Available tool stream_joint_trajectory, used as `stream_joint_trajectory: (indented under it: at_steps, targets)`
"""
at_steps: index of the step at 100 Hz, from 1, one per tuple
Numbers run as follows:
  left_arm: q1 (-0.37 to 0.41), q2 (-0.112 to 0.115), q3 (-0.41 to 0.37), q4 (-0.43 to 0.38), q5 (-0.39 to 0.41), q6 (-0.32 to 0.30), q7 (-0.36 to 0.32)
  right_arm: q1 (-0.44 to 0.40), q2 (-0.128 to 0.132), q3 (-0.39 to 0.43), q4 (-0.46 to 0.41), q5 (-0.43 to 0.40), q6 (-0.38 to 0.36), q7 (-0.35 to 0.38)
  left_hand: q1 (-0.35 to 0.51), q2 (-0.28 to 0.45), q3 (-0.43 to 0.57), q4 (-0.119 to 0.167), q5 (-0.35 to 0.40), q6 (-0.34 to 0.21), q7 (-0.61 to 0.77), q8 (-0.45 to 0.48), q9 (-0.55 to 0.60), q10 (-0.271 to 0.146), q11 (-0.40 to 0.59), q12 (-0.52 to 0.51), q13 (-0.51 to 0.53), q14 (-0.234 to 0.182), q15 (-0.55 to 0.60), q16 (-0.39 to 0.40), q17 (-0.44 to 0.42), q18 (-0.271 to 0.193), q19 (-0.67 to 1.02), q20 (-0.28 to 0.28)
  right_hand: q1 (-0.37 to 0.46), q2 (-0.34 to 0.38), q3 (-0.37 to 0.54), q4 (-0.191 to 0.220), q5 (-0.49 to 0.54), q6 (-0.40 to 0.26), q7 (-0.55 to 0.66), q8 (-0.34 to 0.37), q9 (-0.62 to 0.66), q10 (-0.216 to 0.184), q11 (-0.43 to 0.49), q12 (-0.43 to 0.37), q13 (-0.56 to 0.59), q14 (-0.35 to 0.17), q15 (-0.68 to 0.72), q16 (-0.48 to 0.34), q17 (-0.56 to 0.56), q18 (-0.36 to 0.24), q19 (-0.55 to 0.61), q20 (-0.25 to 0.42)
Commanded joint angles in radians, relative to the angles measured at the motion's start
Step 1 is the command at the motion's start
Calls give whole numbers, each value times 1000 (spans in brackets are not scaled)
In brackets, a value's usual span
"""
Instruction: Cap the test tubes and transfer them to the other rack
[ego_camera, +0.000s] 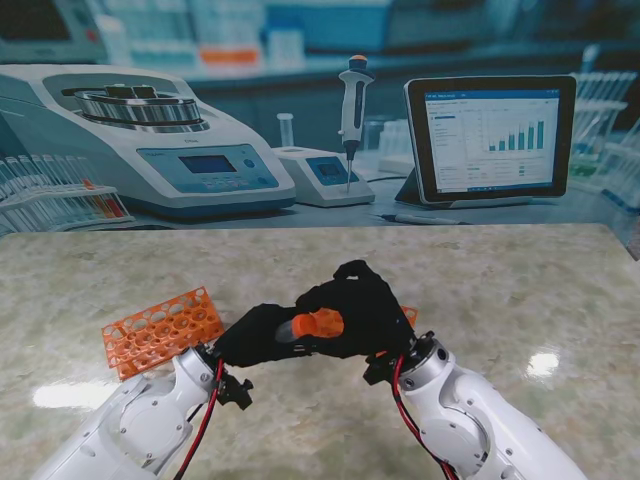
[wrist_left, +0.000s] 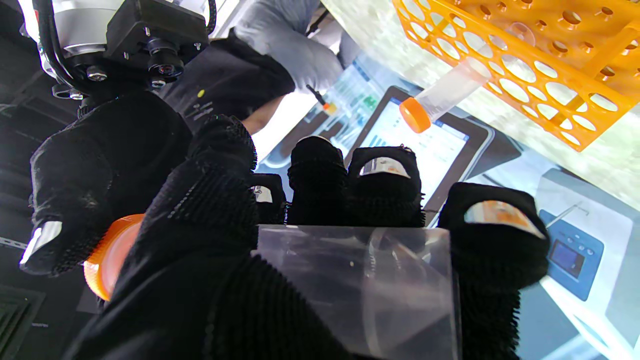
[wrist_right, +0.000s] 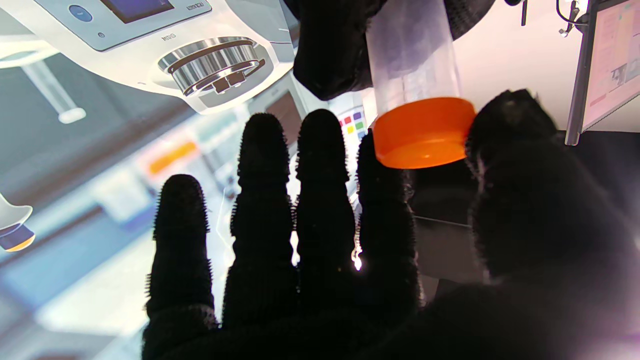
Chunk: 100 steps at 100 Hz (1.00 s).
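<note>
My left hand is shut on a clear test tube, held roughly level above the table. Its orange cap sits on the tube's end toward my right hand. In the right wrist view the right thumb is beside the cap, with the other fingers straight. An orange rack lies on the table to my left. A corner of a second orange rack peeks out behind my right hand. The left wrist view shows an orange rack holding one capped tube.
A printed lab backdrop stands at the table's far edge, showing a centrifuge, a pipette and a tablet. The marble table top stretches to the right and in front of the backdrop.
</note>
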<state>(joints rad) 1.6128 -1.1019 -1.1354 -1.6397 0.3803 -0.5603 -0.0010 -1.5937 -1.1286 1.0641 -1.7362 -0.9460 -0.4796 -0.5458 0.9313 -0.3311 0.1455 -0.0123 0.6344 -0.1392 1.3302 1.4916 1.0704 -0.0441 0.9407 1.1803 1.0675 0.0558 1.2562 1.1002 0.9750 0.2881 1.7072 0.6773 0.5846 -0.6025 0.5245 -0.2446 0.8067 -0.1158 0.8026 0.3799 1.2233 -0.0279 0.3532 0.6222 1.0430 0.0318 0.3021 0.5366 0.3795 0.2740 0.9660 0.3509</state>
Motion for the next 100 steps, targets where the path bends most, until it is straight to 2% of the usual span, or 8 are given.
stream_joint_trajectory:
  at_steps: [1,46,76,100]
  targets:
    - [1,-5,5,-18,1,-11,-1,-3,-7,-17,21,-8,3,0,38,36,-9,-5,17,-49,34,60,-22,-46,-4,14,-10,-35,-7,-3,19,-75,99,12,148,84,88,24,129,-158,130,-8,28,-35,5,-13,26,-24,47,7,1,-3,14,13]
    - [0,-5,7,-18,5,-15,2,4,-8,-42,41,-25,3,-40,37,37,-9,-5,16,-50,34,60,-23,-45,-4,14,-10,-35,-7,-3,18,-75,98,13,118,71,97,20,160,-158,162,-11,76,-31,28,-24,71,-17,82,21,13,-1,29,24]
    - [0,-4,9,-20,7,-16,2,11,-4,-53,42,-56,13,-65,39,36,-8,-5,16,-49,34,61,-22,-46,-4,14,-10,-35,-7,-3,18,-75,97,13,111,134,89,8,155,-156,168,6,76,-31,38,-40,71,-11,90,27,14,-1,31,32]
    - [3,-4,8,-23,8,-16,0,2,-3,-39,27,-45,5,-42,37,37,-9,-5,16,-49,34,61,-23,-46,-4,14,-11,-35,-7,-3,18,-75,97,13,127,193,74,10,136,-145,160,34,51,-24,40,-42,52,-8,82,28,3,-6,25,34]
